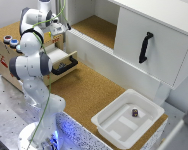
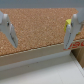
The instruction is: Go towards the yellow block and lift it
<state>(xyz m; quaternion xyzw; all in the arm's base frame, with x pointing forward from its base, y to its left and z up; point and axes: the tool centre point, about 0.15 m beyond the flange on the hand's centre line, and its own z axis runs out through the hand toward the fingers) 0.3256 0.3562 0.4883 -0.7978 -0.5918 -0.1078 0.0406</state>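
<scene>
At the far end of the scene, on the exterior view's left: white robot hand [image 1: 57,28], hung over the cork-topped table [image 1: 89,90] above an open wooden drawer with a black handle [image 1: 64,64].

Hand, state: jaws spread wide, nothing between them. The wrist view shows both fingers [image 2: 7,29] with bare cork across the gap.

Task item: small yellow block [image 2: 66,22]. It shows as a yellow patch in the wrist view, lying on cork just beside the inner edge of one finger. Whether they touch cannot be told. The exterior view shows a bit of it just left of the hand.

Step in hand, judged: approach, not yet a grasp. The block sits off-centre, close to one finger. To do well:
- shift sideways until the block lies midway between the fingers;
- descend only after that, so no fingertip lands on it or knocks it away;
- close gently and lift straight up.

Surroundings:
- Wooden drawer cabinet [image 1: 6,60], exterior view's left, with three small round items [image 1: 10,41] on top.
- White cupboard with a black handle [image 1: 154,45], exterior view's right, well apart.
- White plastic bin [image 1: 110,125], near right, holding a small dark cube [image 1: 135,113]; not the target.
- Thin yellow-green cable [image 1: 44,95] along the arm; not the target.

Obstructions, judged: the open drawer and the white ledge [image 2: 45,62] near the fingertips limit room to descend.
</scene>
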